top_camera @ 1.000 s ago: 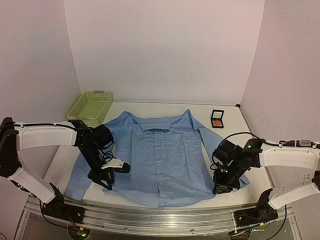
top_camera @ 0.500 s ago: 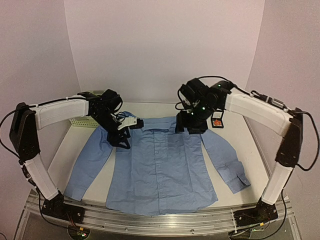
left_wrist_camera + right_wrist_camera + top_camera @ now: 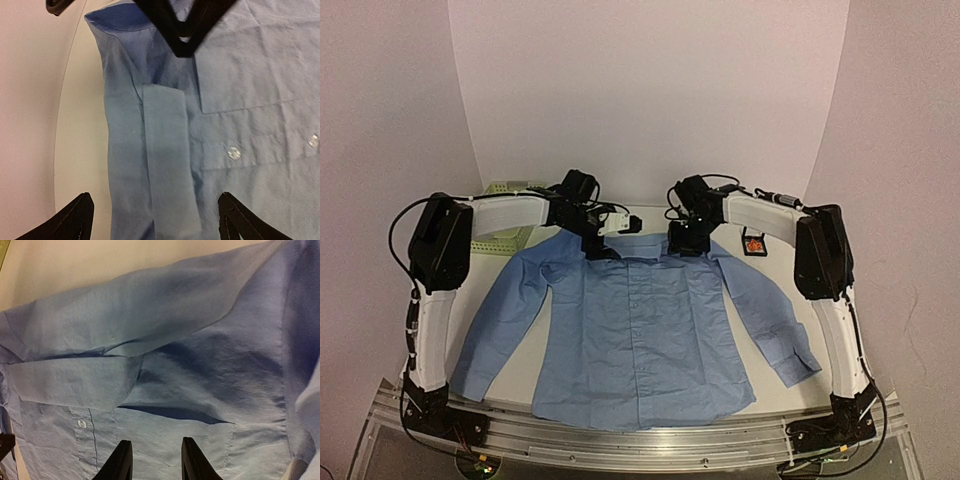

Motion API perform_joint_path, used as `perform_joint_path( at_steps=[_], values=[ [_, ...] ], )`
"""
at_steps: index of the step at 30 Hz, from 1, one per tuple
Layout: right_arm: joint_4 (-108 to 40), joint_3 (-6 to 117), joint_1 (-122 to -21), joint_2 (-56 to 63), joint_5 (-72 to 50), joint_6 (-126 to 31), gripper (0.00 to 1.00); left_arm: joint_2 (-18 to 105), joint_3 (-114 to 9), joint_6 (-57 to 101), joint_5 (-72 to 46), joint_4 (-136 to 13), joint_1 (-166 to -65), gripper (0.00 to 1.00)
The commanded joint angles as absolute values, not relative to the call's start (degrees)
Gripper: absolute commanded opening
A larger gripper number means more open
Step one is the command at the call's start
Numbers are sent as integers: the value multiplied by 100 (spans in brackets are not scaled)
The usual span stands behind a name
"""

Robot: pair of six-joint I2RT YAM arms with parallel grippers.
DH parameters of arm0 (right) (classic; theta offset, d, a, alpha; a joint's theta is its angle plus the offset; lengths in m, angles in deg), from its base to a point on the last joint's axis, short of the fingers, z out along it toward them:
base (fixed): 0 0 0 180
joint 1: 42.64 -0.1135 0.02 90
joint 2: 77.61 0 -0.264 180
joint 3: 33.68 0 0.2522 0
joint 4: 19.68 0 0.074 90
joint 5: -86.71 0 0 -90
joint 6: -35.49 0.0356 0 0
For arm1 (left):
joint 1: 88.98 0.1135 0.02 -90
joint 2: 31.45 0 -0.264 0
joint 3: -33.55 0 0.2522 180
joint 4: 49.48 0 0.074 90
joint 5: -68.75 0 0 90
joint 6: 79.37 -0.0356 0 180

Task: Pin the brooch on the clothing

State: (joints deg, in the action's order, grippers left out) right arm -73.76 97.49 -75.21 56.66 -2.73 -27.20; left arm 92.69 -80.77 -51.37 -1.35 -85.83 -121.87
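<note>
Flat blue shirt (image 3: 640,330), orange brooch (image 3: 753,243) beside.

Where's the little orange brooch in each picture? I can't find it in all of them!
Top view: the brooch sits in a small black box at the far right of the table, beside the shirt's shoulder.
Left wrist view: not in it.
Right wrist view: not in it either.
Shared landmark: the shirt collar, which also shows in the left wrist view and the right wrist view.

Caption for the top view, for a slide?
Left hand and right hand over the collar of the shirt; brooch in its box, unpinned.
</note>
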Motion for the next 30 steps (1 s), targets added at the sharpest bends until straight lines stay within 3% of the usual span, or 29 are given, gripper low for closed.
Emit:
perform_joint_path(
  at_steps=[1, 10, 22, 30],
  values=[
    [-6402, 9117, -7569, 5616, -833, -2395, 30, 10093, -9011, -4657, -288, -8231, -12446, 85],
    [-5487, 7811, -7569, 5215, -842, -2029, 29, 10621, -9146, -4834, -1008, -7616, -12466, 84],
    [-5392, 7367, -7569, 5068, -763, -2277, 31, 10818, -9000, -4830, -2016, -5936, -12422, 73],
    [-5394, 7233, -7573, 4949, -982, -2426, 31, 11962, -11476, -3759, -2535, -5396, -11957, 73]
  ],
)
